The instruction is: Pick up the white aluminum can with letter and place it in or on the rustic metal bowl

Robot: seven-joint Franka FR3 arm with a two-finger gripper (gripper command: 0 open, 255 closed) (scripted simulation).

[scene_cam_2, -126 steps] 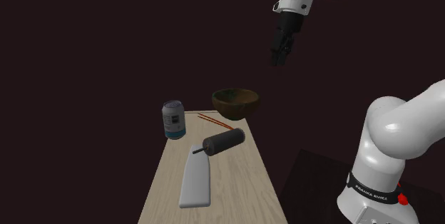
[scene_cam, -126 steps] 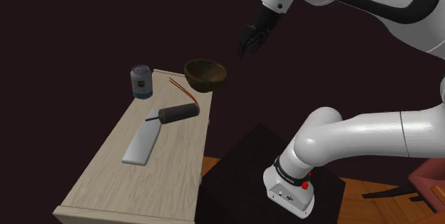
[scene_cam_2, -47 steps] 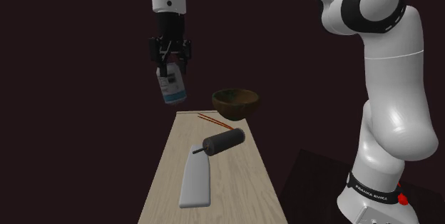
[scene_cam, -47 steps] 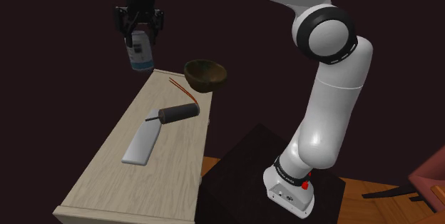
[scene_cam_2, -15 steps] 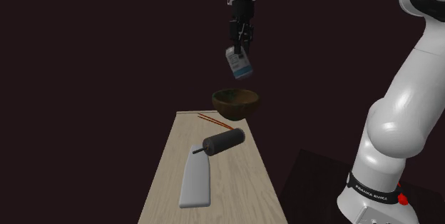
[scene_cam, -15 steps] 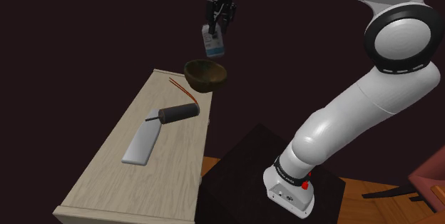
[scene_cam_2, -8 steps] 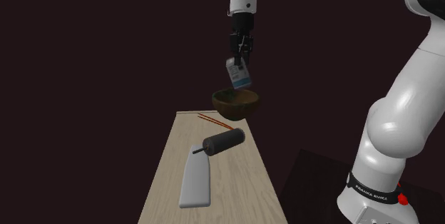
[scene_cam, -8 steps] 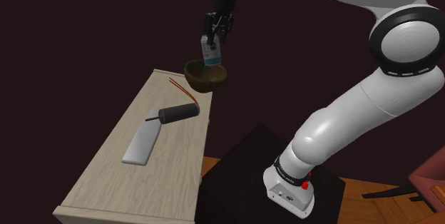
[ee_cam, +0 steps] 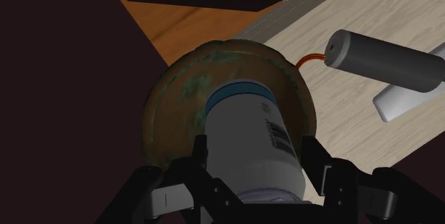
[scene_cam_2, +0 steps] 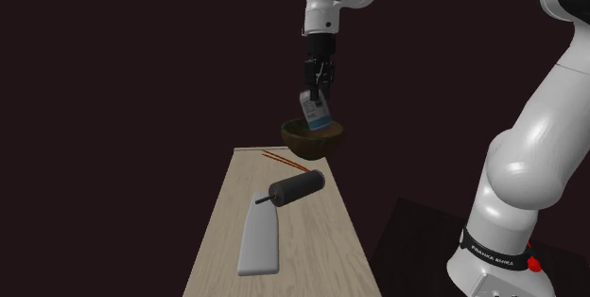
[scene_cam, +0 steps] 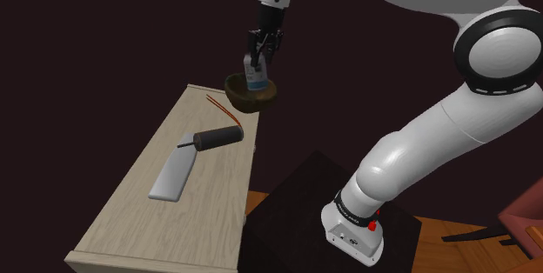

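The white can (scene_cam: pixel 257 76) with a blue band and dark print hangs tilted in my black gripper (scene_cam: pixel 259 57), its lower end dipping inside the brown, green-stained bowl (scene_cam: pixel 251 94) at the table's far end. The second exterior view has the can (scene_cam_2: pixel 316 111) partly below the rim of the bowl (scene_cam_2: pixel 313 138), under the gripper (scene_cam_2: pixel 319 87). In the wrist view the gripper (ee_cam: pixel 257 165) is shut on the can (ee_cam: pixel 249 140), which points into the bowl (ee_cam: pixel 178 90). Whether the can touches the bowl's bottom I cannot tell.
On the pale wooden table (scene_cam: pixel 130 202) lie a dark cylinder (scene_cam: pixel 216 137), a flat grey-white slab (scene_cam: pixel 173 174) and thin orange sticks (scene_cam: pixel 219 109) beside the bowl. The dark stand (scene_cam: pixel 322 219) sits at the shoulder view's lower right.
The gripper has come down with the can over the last second, from above the bowl to partly inside it. The grip stayed shut.
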